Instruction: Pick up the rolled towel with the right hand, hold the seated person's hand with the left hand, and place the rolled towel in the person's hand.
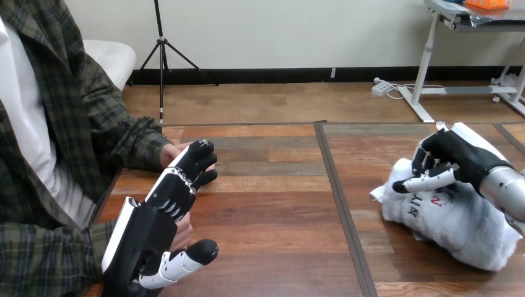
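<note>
A white rolled towel (455,226) lies on the wooden table (278,210) at the right. My right hand (461,154) rests on its upper end, fingers curled into the cloth and the thumb (427,182) pressed across its front. At the left, the person's hand (168,153) reaches in over the table edge. My left hand (145,232) lies against it, with fingers (192,164) nearly straight along it and the thumb (195,255) stretched out below; most of the person's hand is hidden behind my fingers.
A dark seam (343,210) runs down the table between the two hands. The person sits close against the table's left edge. Bare wood stretches between my left hand and the towel.
</note>
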`<state>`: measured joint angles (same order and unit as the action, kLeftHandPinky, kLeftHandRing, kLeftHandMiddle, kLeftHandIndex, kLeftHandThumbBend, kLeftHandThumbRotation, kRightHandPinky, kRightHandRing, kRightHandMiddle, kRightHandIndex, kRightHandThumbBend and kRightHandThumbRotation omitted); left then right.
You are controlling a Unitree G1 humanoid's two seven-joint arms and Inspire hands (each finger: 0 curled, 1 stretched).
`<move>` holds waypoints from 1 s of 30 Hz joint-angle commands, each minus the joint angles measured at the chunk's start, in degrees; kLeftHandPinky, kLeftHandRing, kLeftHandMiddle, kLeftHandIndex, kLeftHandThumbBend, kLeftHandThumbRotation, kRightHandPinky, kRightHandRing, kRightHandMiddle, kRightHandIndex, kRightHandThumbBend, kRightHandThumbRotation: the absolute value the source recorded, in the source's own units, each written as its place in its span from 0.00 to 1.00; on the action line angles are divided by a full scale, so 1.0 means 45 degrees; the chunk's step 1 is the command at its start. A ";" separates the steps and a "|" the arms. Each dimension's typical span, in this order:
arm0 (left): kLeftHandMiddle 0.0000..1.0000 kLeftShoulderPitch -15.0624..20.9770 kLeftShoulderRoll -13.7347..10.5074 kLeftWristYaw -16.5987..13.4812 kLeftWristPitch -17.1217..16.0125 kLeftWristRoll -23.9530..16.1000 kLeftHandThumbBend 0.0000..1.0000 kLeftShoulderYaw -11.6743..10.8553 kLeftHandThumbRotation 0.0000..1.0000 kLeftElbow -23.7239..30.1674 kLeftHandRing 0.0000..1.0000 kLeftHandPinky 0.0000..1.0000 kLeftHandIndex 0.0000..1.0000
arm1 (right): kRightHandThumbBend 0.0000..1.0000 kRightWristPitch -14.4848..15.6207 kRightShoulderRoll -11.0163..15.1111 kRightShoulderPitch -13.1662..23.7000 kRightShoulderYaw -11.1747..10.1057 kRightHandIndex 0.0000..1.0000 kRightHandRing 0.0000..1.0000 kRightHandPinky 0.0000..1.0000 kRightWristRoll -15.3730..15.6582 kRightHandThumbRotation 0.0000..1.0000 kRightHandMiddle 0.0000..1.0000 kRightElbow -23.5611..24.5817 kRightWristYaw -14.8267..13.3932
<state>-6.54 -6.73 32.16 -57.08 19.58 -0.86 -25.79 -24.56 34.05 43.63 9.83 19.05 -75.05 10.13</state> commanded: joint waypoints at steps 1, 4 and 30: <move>0.92 0.0411 -0.0081 0.0022 -0.0101 0.0051 1.00 -0.0041 0.60 0.0673 0.91 0.87 0.90 | 0.69 -0.0512 -0.0413 0.0003 -0.0442 0.20 0.15 0.10 -0.0582 0.00 0.19 0.0824 0.0389; 0.92 0.0422 -0.0092 0.0018 -0.0143 0.0023 1.00 -0.0061 0.60 0.0642 0.91 0.87 0.90 | 0.68 -0.0492 -0.0394 -0.0077 -0.0507 0.19 0.14 0.09 -0.0705 0.00 0.19 0.1116 0.0391; 0.93 0.0481 -0.0083 0.0128 0.0198 -0.0005 1.00 -0.0068 0.59 0.0628 0.91 0.86 0.90 | 0.78 -0.0321 0.0236 -0.1129 -0.0947 0.40 0.30 0.21 -0.1375 0.00 0.40 0.3999 0.0817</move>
<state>-6.55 -6.76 33.15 -56.77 19.68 -0.94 -25.67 -25.85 33.89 37.43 7.91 14.58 -61.41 13.08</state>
